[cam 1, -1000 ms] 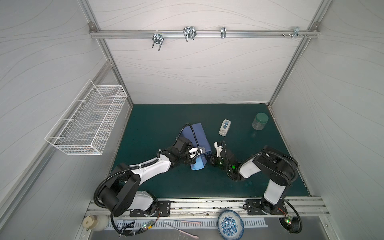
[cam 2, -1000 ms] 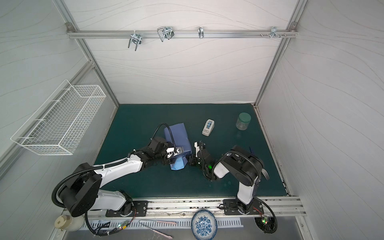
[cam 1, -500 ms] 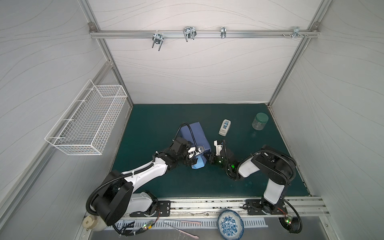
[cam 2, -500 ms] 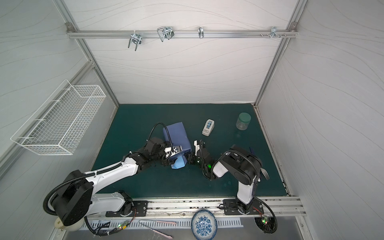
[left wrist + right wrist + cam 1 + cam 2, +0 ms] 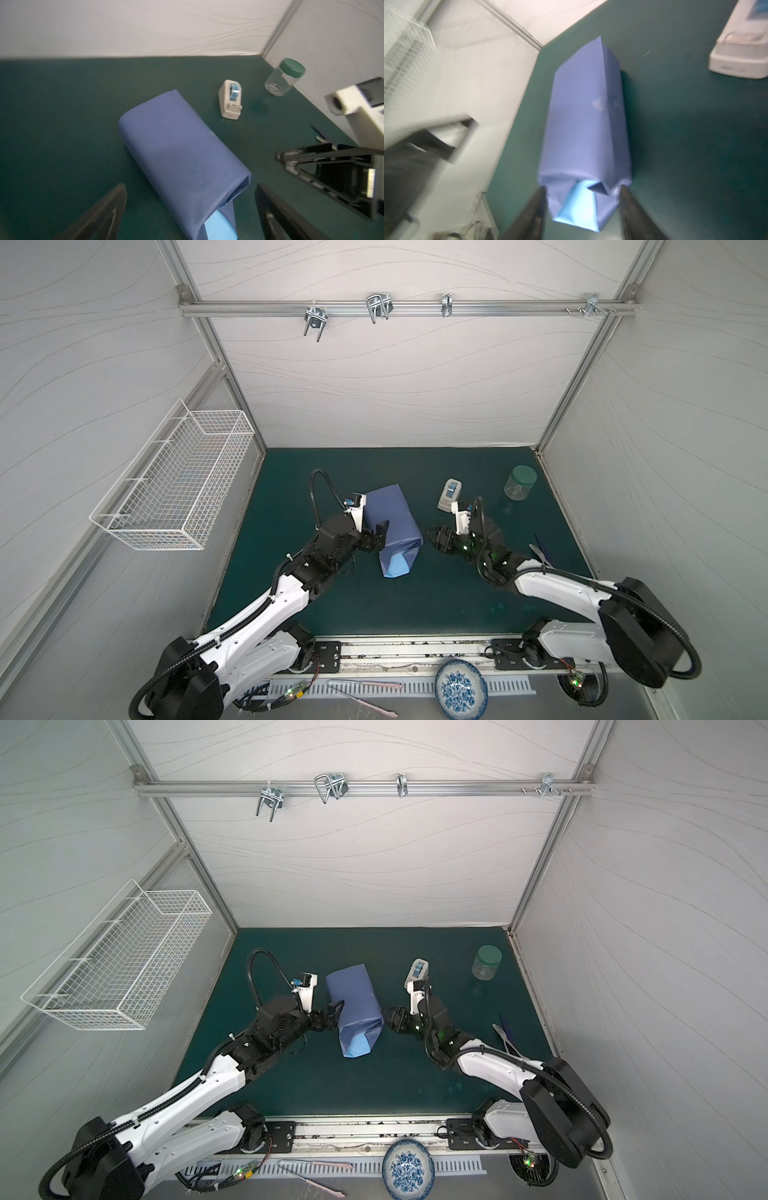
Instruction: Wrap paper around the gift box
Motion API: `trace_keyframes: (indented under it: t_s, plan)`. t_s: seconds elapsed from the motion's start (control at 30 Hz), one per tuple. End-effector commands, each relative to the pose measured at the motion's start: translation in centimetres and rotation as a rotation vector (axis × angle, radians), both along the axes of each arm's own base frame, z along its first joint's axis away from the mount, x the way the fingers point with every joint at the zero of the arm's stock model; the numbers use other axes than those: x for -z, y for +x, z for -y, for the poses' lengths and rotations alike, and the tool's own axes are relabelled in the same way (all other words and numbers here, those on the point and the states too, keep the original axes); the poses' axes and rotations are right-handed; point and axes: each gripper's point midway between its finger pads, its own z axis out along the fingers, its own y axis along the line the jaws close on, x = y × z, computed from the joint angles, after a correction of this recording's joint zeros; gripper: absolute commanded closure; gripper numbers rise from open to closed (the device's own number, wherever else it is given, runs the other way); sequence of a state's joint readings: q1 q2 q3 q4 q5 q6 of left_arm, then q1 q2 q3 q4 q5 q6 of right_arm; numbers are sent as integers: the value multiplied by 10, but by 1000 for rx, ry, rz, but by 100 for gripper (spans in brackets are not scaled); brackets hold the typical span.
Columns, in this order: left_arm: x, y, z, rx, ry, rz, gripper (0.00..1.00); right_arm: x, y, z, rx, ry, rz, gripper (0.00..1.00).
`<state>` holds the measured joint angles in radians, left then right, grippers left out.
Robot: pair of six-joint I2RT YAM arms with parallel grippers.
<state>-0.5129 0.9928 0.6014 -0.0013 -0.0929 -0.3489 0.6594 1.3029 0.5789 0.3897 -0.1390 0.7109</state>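
Indigo paper [image 5: 392,522] lies tubed, near end loose, pale flap out. Left gripper [image 5: 379,536] and right gripper [image 5: 430,537] flank that end, jaws wide and empty; folding it shut looks next.

**Wrapped parcel on the work mat**

The paper [image 5: 392,522] is folded around into a long, rounded parcel with its duller indigo face outward. The gift box is hidden inside it; no part of the box shows. The parcel lies flat near the middle of the green mat [image 5: 415,605]. Its long axis runs from the back wall toward the front edge, slightly slanted. The far end stays broad, with a pointed corner at its right side. The near end is only loosely closed: its side folds draw inward and leave a small gap. A sky-blue flap [image 5: 355,1046], the paper's lighter face, projects from this end onto the mat.
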Motion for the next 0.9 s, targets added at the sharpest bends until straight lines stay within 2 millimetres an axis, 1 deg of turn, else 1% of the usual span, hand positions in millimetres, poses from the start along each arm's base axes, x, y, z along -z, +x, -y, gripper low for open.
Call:
trace_keyframes:
  t_s: [0.0, 0.07, 0.17, 0.27, 0.33, 0.5, 0.73, 0.87]
  plan:
    - [19, 17, -22, -224, -296, -269, 2, 29, 7, -12, -102, -63, -158, 19]
    - [27, 28, -15, -194, -381, -338, 3, 32, 19, -26, -138, -63, -185, 17]
    - [38, 43, -12, -191, -348, -394, 2, 43, 33, -39, -162, -64, -222, 16]
    - [49, 57, -2, -163, -354, -438, 4, 49, 37, -51, -198, -44, -243, 16]
    - [57, 64, 5, -141, -347, -470, 6, 50, 35, -55, -224, -27, -255, 16]
    - [72, 70, 21, -77, -367, -528, 13, 54, 24, -52, -233, -11, -274, 17]
    - [77, 62, 38, 14, -399, -561, 18, 49, 6, -52, -245, 22, -274, 19]
    - [79, 56, 50, 69, -413, -574, 20, 49, -10, -52, -247, 9, -266, 19]
